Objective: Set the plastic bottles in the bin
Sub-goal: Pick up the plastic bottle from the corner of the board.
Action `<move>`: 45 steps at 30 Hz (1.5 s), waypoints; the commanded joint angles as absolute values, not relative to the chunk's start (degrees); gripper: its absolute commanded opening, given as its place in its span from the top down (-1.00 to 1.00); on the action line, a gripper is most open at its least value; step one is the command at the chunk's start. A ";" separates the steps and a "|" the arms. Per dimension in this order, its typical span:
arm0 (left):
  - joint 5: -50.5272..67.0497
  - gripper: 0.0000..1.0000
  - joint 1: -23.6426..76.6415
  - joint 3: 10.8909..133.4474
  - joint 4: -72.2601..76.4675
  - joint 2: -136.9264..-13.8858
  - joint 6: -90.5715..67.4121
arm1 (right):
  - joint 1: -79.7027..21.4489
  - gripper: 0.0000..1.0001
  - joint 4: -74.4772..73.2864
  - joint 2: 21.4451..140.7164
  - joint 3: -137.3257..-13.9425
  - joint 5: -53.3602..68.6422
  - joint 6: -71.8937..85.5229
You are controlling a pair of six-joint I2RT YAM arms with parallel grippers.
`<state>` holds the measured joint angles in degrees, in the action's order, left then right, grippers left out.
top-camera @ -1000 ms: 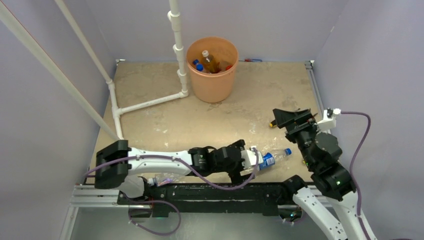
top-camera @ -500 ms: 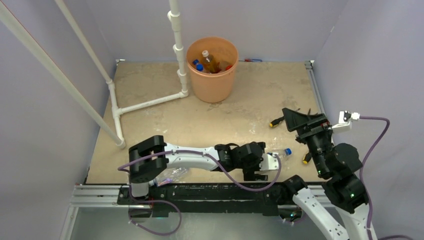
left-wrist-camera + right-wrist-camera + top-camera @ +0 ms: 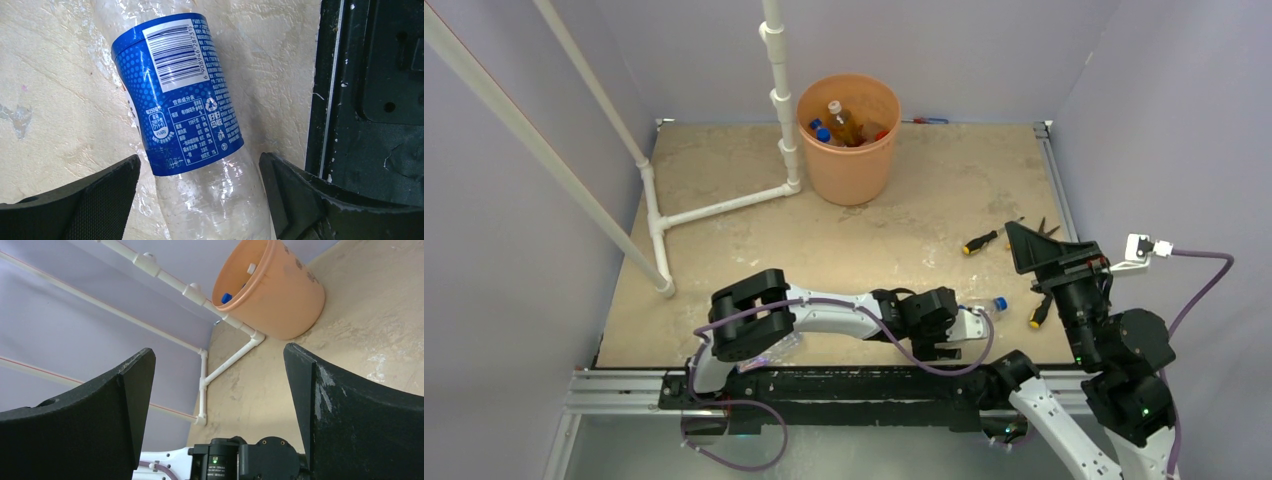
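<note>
**Item 1, my left tool** [image 3: 972, 322]: reached across along the near edge of the surface, right of the middle. Its fingers [image 3: 85, 200] are spread to either side of item 2. A sliver of surface shows beside one finger, and I cannot tell whether either finger touches.

**Item 2, blue-label bottle** [image 3: 185, 100]: clear with a blue cap, lying on its side close to the near edge, barcode upward. Its lower body is between my left fingers.

**Item 3, my right tool** [image 3: 217, 352]: released, fingers wide with nothing between them, raised over the right edge.

**Item 4, bin** [image 3: 854, 175]: orange, upright at the far edge near the middle, just beside the white pipe frame [image 3: 782, 105].

**Item 5, bottles in the bin** [image 3: 842, 122]: one amber-labelled with a white cap, others showing blue caps.

**Item 6, second bottle** [image 3: 772, 350]: clear, at the near edge towards the left, partly under my left arm.

**Item 7, two screwdrivers** [image 3: 980, 242]: yellow and black, towards the right edge, apart from each other.
</note>
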<state>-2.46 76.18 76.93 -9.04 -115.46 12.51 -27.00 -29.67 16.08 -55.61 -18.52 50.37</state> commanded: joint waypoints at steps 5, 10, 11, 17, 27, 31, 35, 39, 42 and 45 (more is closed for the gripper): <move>-2.50 -0.55 75.07 77.63 -7.66 -115.75 9.32 | -27.16 -0.98 -28.77 16.43 -55.40 -18.42 49.04; -2.67 -0.40 74.71 77.11 -7.65 -116.04 8.65 | -27.16 -0.98 -28.57 16.35 -55.11 -18.21 49.13; -2.60 -0.36 74.71 77.16 -7.87 -116.23 8.54 | -27.15 -0.98 -28.57 16.35 -54.99 -18.20 49.17; -2.98 0.11 74.71 77.22 -8.24 -114.62 8.01 | -27.18 -0.98 -28.02 16.26 -54.73 -17.75 49.39; -14.02 0.45 74.62 63.44 0.20 -93.26 4.93 | -27.16 -0.98 -23.85 18.11 -56.73 -16.74 47.22; -21.22 0.46 74.62 55.40 4.40 -78.96 2.30 | -27.15 -0.98 -19.73 19.65 -56.49 -15.33 44.88; -23.31 0.44 74.62 45.46 10.18 -62.13 -0.93 | -27.16 -0.94 -12.88 22.04 -54.60 -9.26 41.88; -22.83 0.41 74.62 34.88 16.38 -46.52 -3.70 | -27.16 -0.84 0.83 24.39 -50.43 1.48 40.34; -22.59 0.41 74.70 31.49 16.81 -39.62 -4.47 | -27.16 -0.75 8.58 27.97 -49.13 7.54 41.28; -22.28 0.41 74.71 30.51 15.76 -36.49 -4.59 | -27.16 -0.72 14.69 34.10 -49.71 12.96 42.42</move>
